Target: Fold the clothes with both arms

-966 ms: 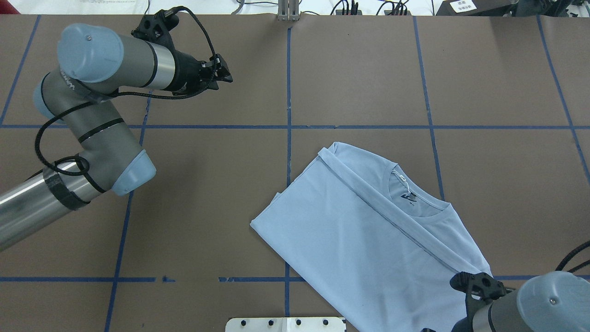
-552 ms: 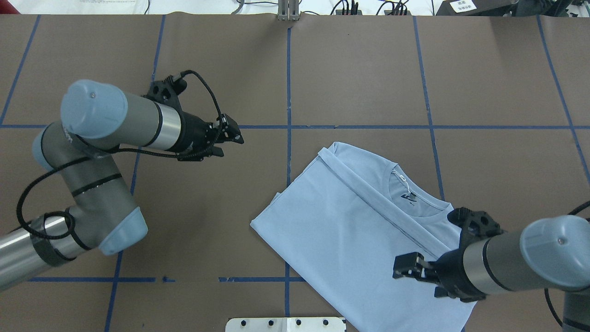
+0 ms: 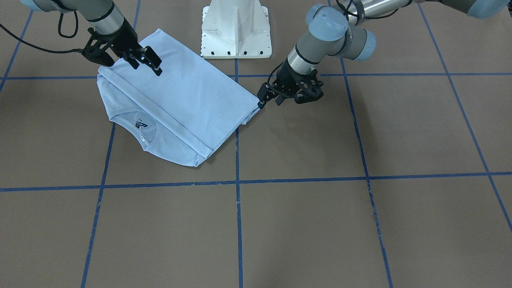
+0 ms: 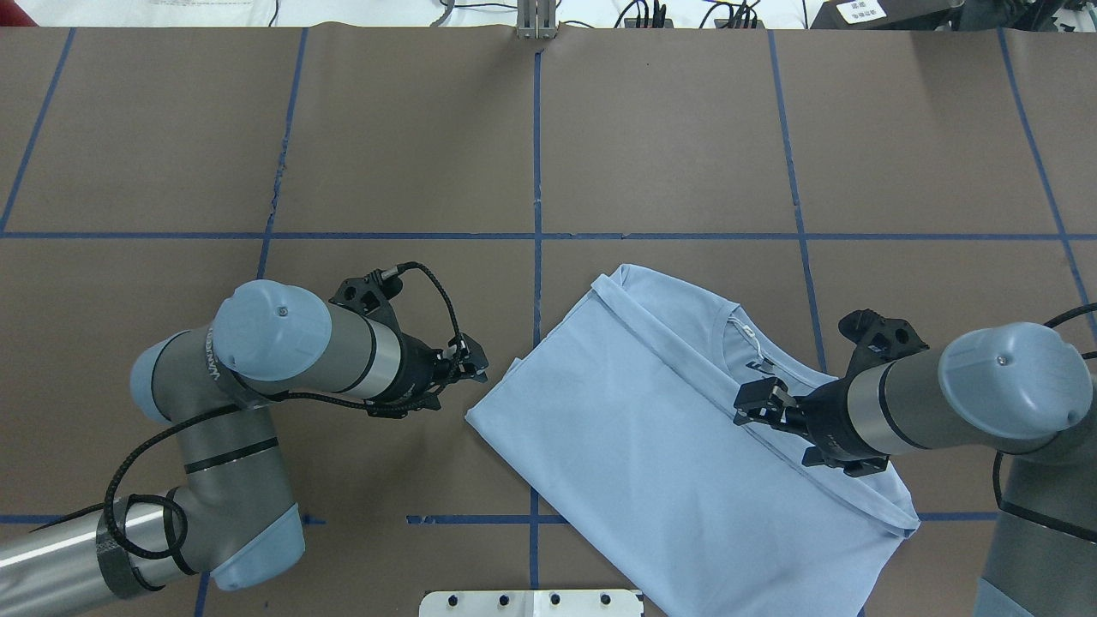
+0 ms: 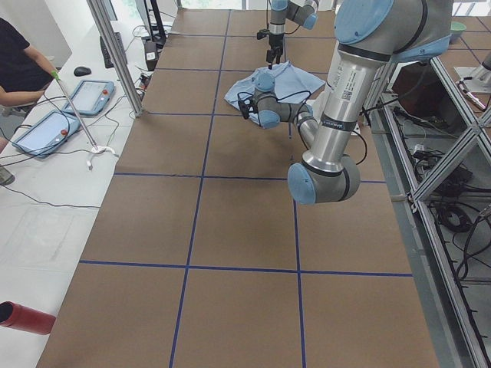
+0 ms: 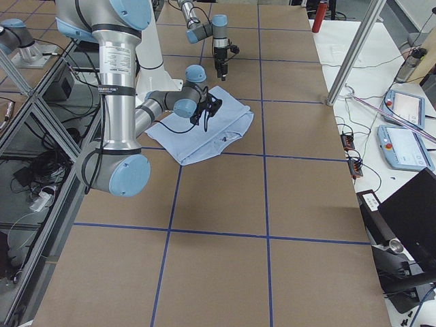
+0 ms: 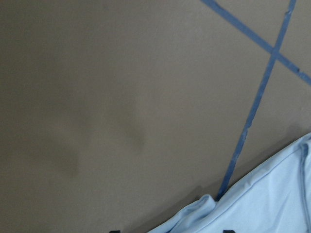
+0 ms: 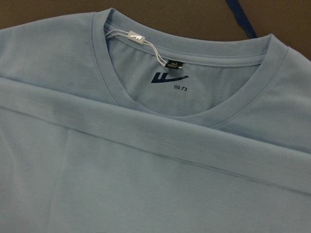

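The pale light-blue T-shirt (image 4: 651, 446) lies folded and flat at the table's near right, also in the front view (image 3: 180, 100). Its collar faces up, showing a dark logo (image 8: 167, 77) and a white tag (image 8: 136, 37). The palm print is hidden. My left gripper (image 4: 476, 363) is open, low over the table just beside the shirt's left corner (image 7: 272, 204), empty; it also shows in the front view (image 3: 269, 96). My right gripper (image 4: 754, 404) is open and empty, above the folded band just below the collar, also in the front view (image 3: 147, 62).
The white pedestal base (image 3: 236, 28) stands at the near edge, beside the shirt's lower hem. Blue tape lines (image 4: 537, 171) grid the brown table. An operator (image 5: 19, 73) and tablets sit beyond the far edge in the left side view.
My left arm swung from the table's far left down to the shirt's left corner. My right arm came from the near edge up over the shirt toward the collar. The shirt stayed put.
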`<state>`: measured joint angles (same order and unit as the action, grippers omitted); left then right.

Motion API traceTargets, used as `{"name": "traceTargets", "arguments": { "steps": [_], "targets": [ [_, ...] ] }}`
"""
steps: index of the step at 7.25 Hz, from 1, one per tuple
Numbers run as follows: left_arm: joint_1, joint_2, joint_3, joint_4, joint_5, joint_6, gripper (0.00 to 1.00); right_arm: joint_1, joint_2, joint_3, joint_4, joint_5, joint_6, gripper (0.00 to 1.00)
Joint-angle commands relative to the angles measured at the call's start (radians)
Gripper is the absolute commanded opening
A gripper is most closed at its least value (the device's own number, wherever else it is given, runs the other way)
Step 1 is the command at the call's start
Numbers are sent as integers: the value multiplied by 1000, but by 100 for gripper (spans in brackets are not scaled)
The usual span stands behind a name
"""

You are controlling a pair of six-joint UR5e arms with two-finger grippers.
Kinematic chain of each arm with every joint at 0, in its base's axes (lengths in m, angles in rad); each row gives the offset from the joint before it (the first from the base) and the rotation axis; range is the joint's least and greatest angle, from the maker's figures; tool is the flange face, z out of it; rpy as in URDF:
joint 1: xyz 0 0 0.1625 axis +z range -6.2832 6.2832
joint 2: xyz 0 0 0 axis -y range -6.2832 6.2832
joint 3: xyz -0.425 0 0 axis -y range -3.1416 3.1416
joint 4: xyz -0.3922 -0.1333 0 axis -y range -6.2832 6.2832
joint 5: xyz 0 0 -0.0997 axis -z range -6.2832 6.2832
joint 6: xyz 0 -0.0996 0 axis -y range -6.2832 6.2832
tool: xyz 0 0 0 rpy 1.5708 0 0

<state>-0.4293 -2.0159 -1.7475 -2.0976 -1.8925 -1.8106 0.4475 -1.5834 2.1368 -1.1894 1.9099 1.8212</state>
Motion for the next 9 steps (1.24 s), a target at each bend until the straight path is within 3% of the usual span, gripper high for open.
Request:
{"name": "traceTargets", "arguments": {
  "steps": [1, 6, 7, 8, 9],
  "targets": [
    [35, -6, 11, 8, 6, -4, 72, 3, 17, -23, 1, 0, 1, 100],
    [46, -37, 72, 8, 6, -4, 60, 2, 20, -40, -1, 1, 1, 100],
    [47, -37, 72, 10, 6, -4, 49, 2, 20, -38, -1, 1, 1, 100],
    [47, -47, 72, 22, 6, -4, 9, 2, 20, -40, -2, 1, 1, 100],
    [47, -49, 71, 24, 6, -4, 0, 2, 19, -38, -2, 1, 0, 100]
  ]
}}
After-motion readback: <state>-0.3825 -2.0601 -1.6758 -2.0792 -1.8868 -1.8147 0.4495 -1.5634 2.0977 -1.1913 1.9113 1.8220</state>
